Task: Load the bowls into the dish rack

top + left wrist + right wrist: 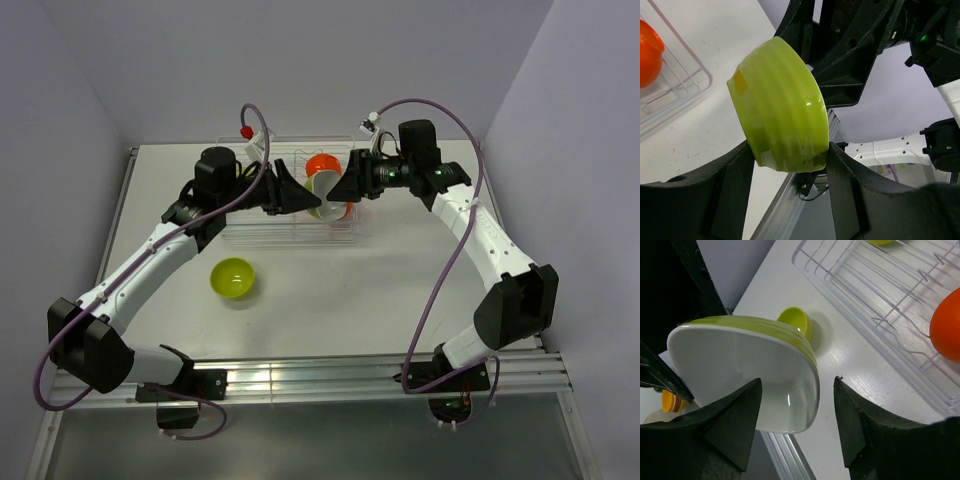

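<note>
A lime-green bowl with a white inside hangs on its side over the dish rack, between both grippers. My left gripper is shut on it; in the left wrist view both fingers press the bowl's ribbed sides. My right gripper is open; in the right wrist view its jaws stand wide around the bowl's rim, with a gap on the right side. An orange bowl sits in the rack. A second lime-green bowl stands upright on the table in front of the rack.
The wire rack stands at the back middle of the white table. A sliver of something lime-green lies in the rack at the edge of the right wrist view. A metal rail runs along the table's near edge.
</note>
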